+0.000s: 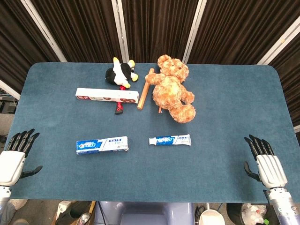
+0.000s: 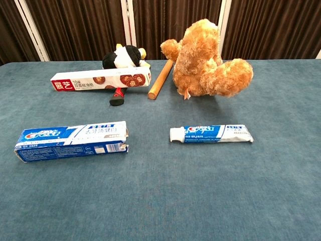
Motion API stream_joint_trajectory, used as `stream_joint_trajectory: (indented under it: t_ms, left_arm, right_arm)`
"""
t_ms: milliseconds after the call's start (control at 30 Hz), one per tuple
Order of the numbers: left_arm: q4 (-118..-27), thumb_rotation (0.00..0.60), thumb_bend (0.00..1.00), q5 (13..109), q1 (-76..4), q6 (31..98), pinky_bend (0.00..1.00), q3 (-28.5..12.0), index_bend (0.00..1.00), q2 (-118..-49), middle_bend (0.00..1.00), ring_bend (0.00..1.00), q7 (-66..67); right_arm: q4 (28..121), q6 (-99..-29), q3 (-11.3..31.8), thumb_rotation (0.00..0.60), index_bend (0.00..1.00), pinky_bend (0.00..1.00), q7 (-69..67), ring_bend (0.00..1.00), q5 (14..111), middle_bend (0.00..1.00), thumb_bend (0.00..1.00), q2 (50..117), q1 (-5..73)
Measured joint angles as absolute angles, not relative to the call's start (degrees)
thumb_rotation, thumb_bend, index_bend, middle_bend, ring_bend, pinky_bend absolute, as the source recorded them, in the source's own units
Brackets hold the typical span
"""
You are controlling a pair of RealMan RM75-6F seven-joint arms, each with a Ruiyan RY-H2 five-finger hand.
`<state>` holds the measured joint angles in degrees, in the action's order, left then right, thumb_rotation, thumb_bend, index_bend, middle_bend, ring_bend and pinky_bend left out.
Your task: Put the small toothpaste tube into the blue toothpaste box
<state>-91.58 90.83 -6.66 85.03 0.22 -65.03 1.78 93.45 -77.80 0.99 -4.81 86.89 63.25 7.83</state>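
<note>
The small toothpaste tube (image 1: 169, 140) (image 2: 210, 133) lies flat near the table's middle, its white cap pointing left. To its left lies the blue toothpaste box (image 1: 102, 145) (image 2: 71, 142), with the ragged open flap end facing the tube. My left hand (image 1: 15, 157) hovers at the table's front left edge, fingers spread, holding nothing. At the front right edge my right hand (image 1: 264, 162) is likewise spread and empty. Both hands are far from the tube and box, and neither shows in the chest view.
At the back stand a brown teddy bear (image 1: 172, 88) (image 2: 208, 61), a wooden stick (image 1: 145, 89) (image 2: 160, 80), a black-and-white plush toy (image 1: 120, 73) (image 2: 124, 56) and a white-and-red box (image 1: 107, 95) (image 2: 100, 81). Blue cloth covers the table (image 1: 225, 112).
</note>
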Motion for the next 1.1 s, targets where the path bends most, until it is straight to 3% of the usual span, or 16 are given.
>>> stream_joint_trajectory:
  t_ms: [567,867,1100]
  left_arm:
    - [-91.8,0.600,0.14,90.5,-6.7,84.7,0.00,0.2,0.00,-65.0,0.00,0.00,1.8]
    - [-91.9,0.600,0.14,91.1,-6.6,85.2,0.00,0.2,0.00,-65.1,0.00,0.00,1.8]
    - [-91.8,0.600,0.14,91.4,-6.6,85.0,0.02,0.5,0.00,-65.2,0.00,0.00,2.1]
  right_arm:
    - [93.5,-78.2,1.0,0.600,0.00,0.00,-4.8,0.00,87.1,0.00,0.49,63.3,7.8]
    - [91.8,-83.8,2.6,0.600,0.00,0.00,-6.8,0.00,88.4,0.00,0.49,65.4,6.8]
    - [91.5,-83.6,2.5,0.600,0.00,0.00,-7.6,0.00,88.6,0.00,0.49,65.6,6.5]
